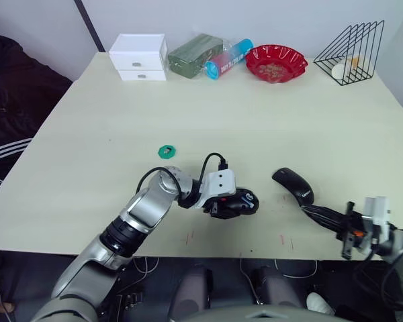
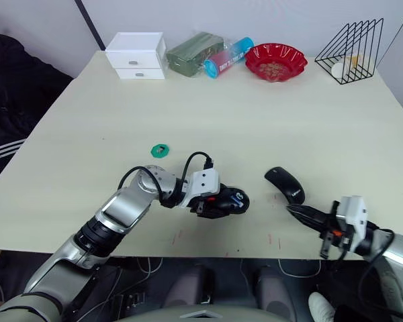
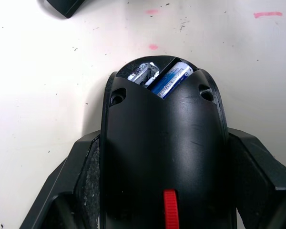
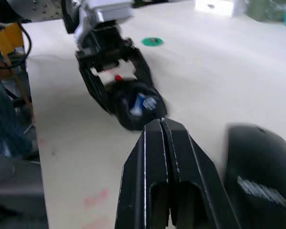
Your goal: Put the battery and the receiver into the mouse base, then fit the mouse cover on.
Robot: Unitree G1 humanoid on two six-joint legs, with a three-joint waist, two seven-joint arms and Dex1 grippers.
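The mouse base [image 1: 238, 203], black with a red wheel, lies near the table's front edge, and my left gripper [image 3: 164, 138] is shut on its two sides. A blue battery [image 3: 171, 81] sits in its open compartment next to a silver piece [image 3: 143, 74]; I cannot tell whether that is the receiver. The glossy black mouse cover [image 1: 293, 185] lies on the table just to the right. My right gripper [image 4: 160, 121] is shut and empty, hovering with its tips by the near end of the cover [image 4: 257, 171].
A small green ring [image 1: 167, 151] lies behind my left arm. Along the back edge stand a white drawer box [image 1: 139, 56], a green pack [image 1: 195, 54], a blue-red bottle [image 1: 228, 58], a red bowl [image 1: 276, 62] and a wire rack [image 1: 349, 54].
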